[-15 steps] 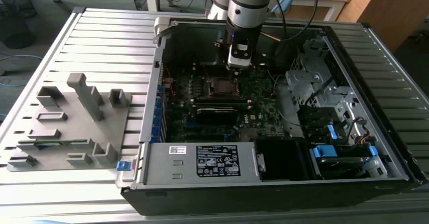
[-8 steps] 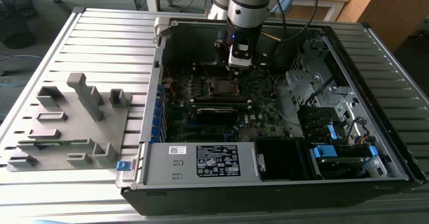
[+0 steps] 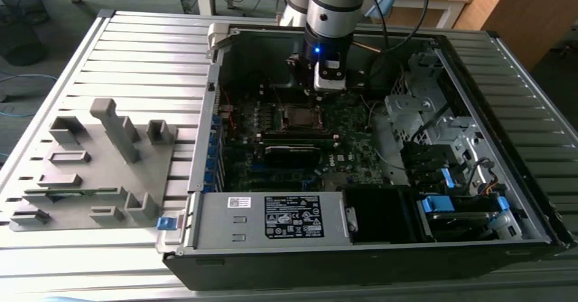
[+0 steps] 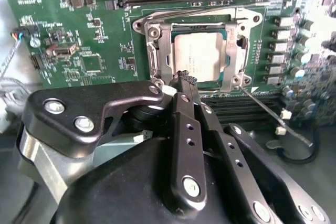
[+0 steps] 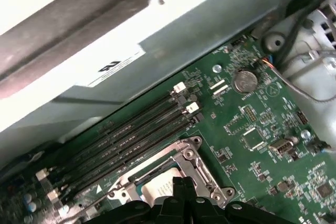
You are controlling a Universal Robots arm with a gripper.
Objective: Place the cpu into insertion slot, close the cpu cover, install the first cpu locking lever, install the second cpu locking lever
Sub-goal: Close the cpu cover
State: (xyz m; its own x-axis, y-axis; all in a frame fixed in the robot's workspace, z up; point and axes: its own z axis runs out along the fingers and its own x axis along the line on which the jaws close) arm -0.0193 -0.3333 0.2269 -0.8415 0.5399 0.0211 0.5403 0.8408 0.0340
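- In the second wrist view the tool [image 4: 185, 80] hides the cpu cover's [image 4: 157, 51] near edge and one corner of the cpu [image 4: 202, 51].
- In the first wrist view the picture's edge cuts off the insertion slot [image 5: 202, 166].
- In the exterior view the insertion slot [image 3: 298, 117] is too small to make out in detail.

You're looking at the cpu [image 4: 198, 56], a dull silver-grey square lying flat in the insertion slot [image 4: 247, 17], which is set into the green circuit board [image 4: 89, 35]. The cpu cover [image 4: 160, 59], a thin silver frame, lies down over it, the chip's face showing through its window. One thin wire locking lever [image 4: 275, 115] angles out from the socket's corner.
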